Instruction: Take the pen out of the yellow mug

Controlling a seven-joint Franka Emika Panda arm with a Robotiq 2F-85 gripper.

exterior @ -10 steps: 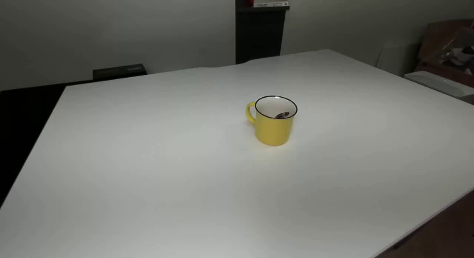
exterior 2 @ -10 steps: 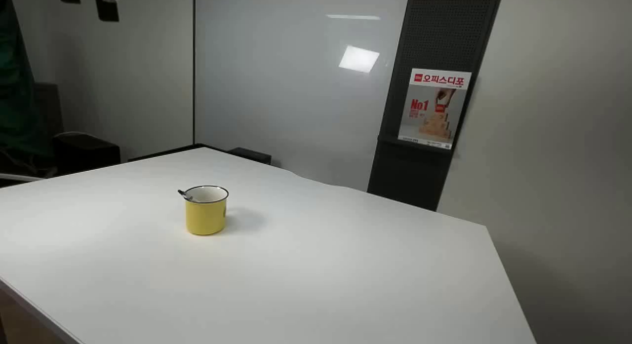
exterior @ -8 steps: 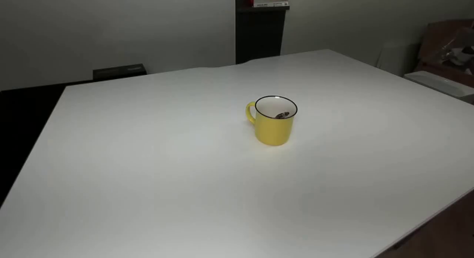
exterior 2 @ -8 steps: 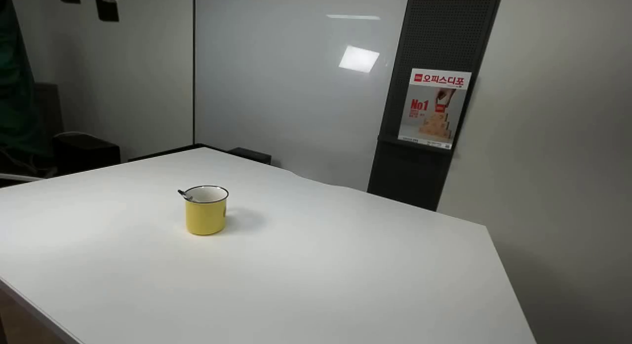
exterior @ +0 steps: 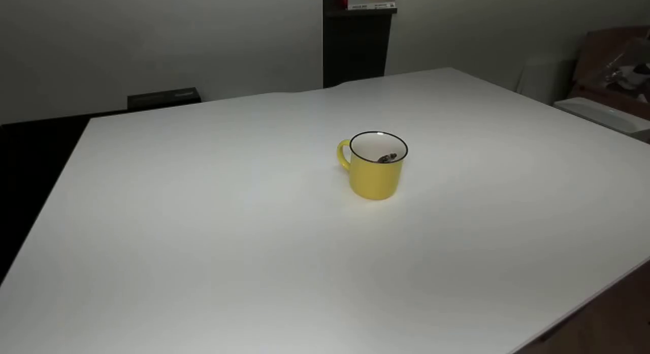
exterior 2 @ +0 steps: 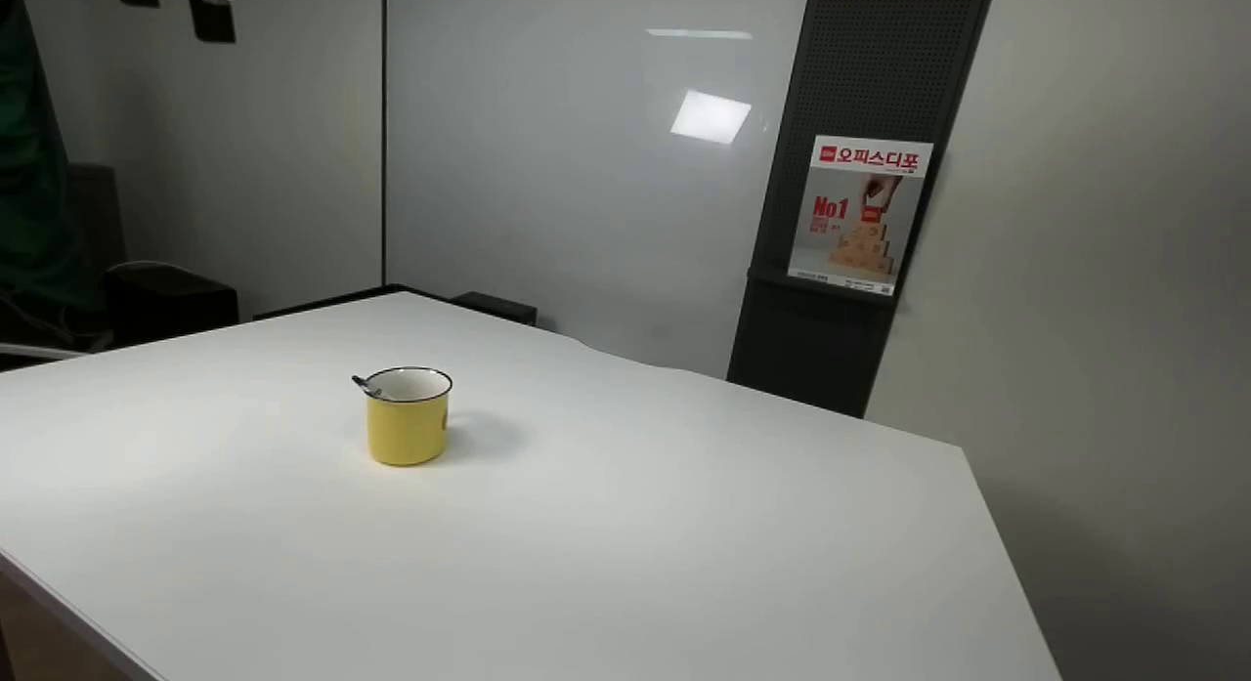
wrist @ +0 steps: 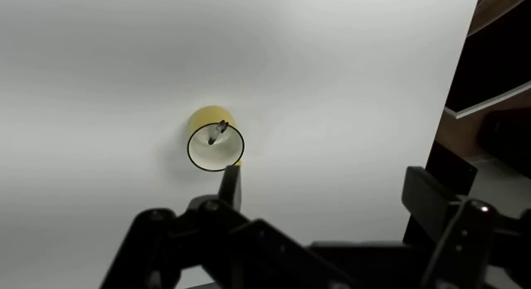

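The yellow mug [exterior: 375,180] stands upright on the white table, its handle at the left in this exterior view. It also shows in an exterior view [exterior 2: 407,434] and in the wrist view [wrist: 206,116]. The dark pen [exterior 2: 366,385] leans inside the mug with its upper end sticking out over the rim. Its tip shows in an exterior view [exterior: 387,158], and it lies tilted in the mug in the wrist view [wrist: 218,132]. My gripper [wrist: 323,177] is wide open with nothing between its fingers. In the wrist view the mug is up-left, near the left finger, which hides part of the handle. Neither exterior view shows the gripper.
The white table [exterior: 244,232] carries the mug. In the wrist view the table's edge [wrist: 455,69] runs down the right side, with dark furniture and floor beyond. A dark panel with a poster [exterior 2: 860,217] stands behind the table.
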